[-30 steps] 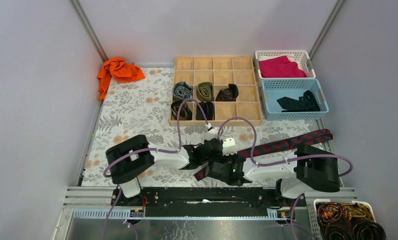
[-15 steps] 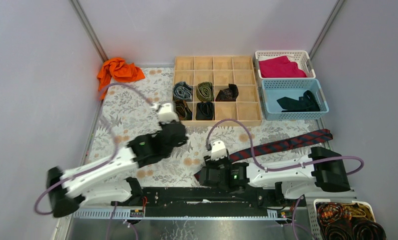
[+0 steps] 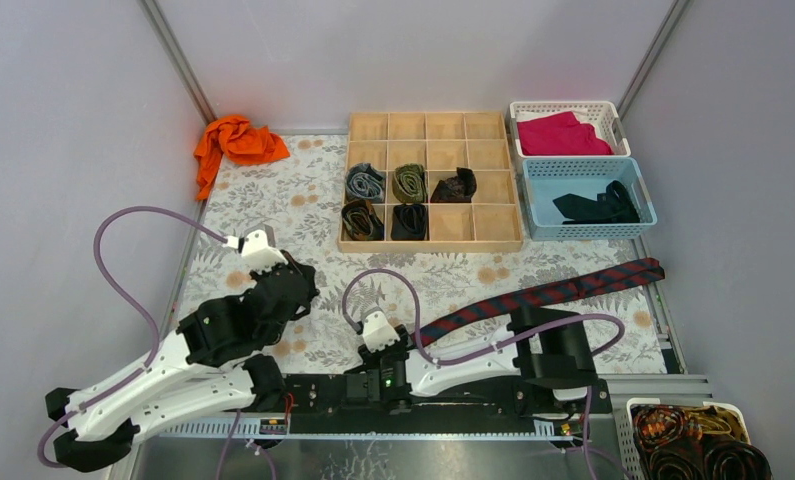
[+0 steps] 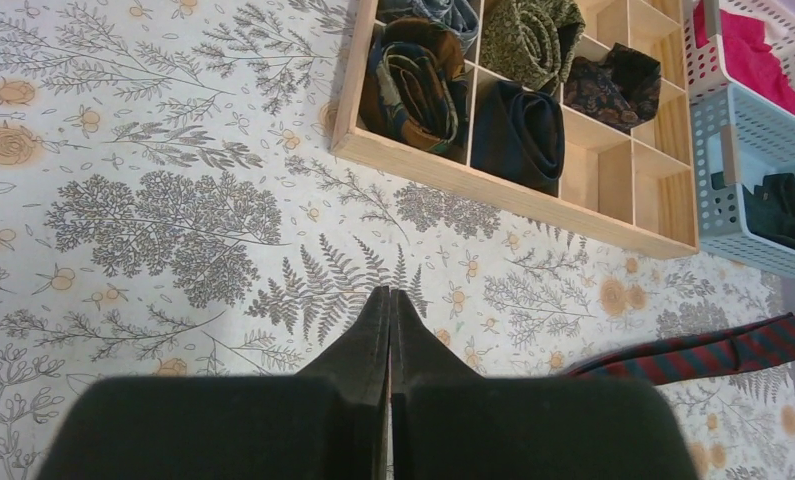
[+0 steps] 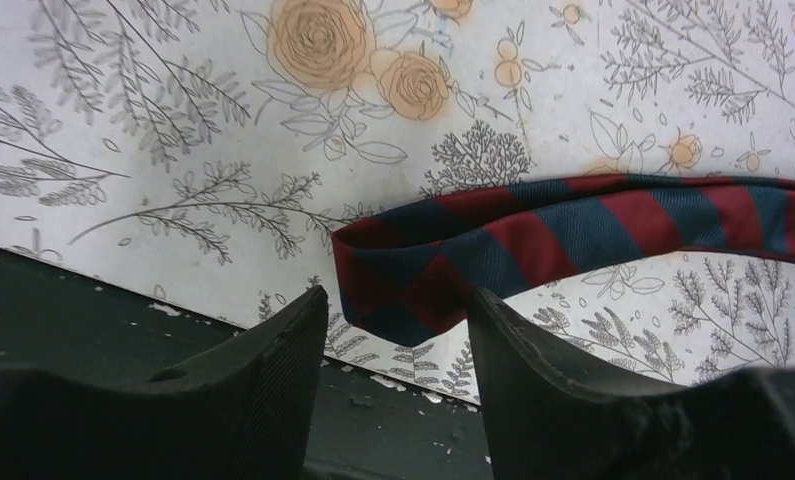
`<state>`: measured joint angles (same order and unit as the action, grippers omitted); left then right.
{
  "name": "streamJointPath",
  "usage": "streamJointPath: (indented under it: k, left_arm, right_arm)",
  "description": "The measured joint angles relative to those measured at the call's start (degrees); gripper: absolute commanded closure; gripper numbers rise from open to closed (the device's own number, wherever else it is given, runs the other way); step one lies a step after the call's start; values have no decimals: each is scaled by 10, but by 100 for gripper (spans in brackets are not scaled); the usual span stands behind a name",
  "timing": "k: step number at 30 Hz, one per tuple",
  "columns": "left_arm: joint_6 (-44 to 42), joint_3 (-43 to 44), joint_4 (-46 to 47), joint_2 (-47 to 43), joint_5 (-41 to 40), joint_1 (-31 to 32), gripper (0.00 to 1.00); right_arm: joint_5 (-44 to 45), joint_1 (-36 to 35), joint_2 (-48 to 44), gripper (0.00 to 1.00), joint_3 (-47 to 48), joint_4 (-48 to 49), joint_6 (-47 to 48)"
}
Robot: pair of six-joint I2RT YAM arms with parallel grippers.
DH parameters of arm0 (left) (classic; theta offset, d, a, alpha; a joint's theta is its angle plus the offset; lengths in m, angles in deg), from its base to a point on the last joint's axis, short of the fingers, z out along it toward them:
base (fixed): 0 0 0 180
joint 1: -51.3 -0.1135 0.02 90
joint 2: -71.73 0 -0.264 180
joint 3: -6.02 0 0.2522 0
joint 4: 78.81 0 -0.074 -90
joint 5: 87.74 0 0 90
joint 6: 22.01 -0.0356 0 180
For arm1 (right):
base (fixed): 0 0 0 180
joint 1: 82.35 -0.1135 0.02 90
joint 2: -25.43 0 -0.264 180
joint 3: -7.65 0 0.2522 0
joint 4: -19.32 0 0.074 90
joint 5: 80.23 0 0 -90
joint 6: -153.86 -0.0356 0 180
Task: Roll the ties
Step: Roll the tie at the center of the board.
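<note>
We see the striped tie (image 3: 553, 295) unrolled, lying diagonally across the floral mat (image 3: 273, 200). Its near end is just beside the right arm (image 3: 473, 362) wrist, its far end at the mat's right edge. The left arm (image 3: 163, 375) reaches in from lower left, its head over bare mat, well apart from that tie. The wooden tray (image 3: 433, 241) holds five rolled ties (image 3: 408, 183): three in the third row, two in the nearest. Black tie (image 3: 598, 205) in blue basket (image 3: 588, 233), magenta cloth (image 3: 563, 133) in white basket (image 3: 563, 104), orange cloth (image 3: 238, 140) at the far-left corner.

Your left arm (image 3: 163, 375) and right arm (image 3: 463, 362) are both white-shelled and black-jointed; a lilac cable (image 3: 153, 209) loops along each, and the black fingers (image 5: 283, 350) are finely textured.
</note>
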<state>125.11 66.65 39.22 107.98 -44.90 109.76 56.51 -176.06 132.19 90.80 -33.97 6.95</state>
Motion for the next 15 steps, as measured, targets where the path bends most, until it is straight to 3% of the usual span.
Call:
streamJointPath:
  k: [15]
  left_arm:
    - [4,-33,-16,-44,1,0,100]
  right_arm:
    - [4,7,81,40,66,-62,-26]
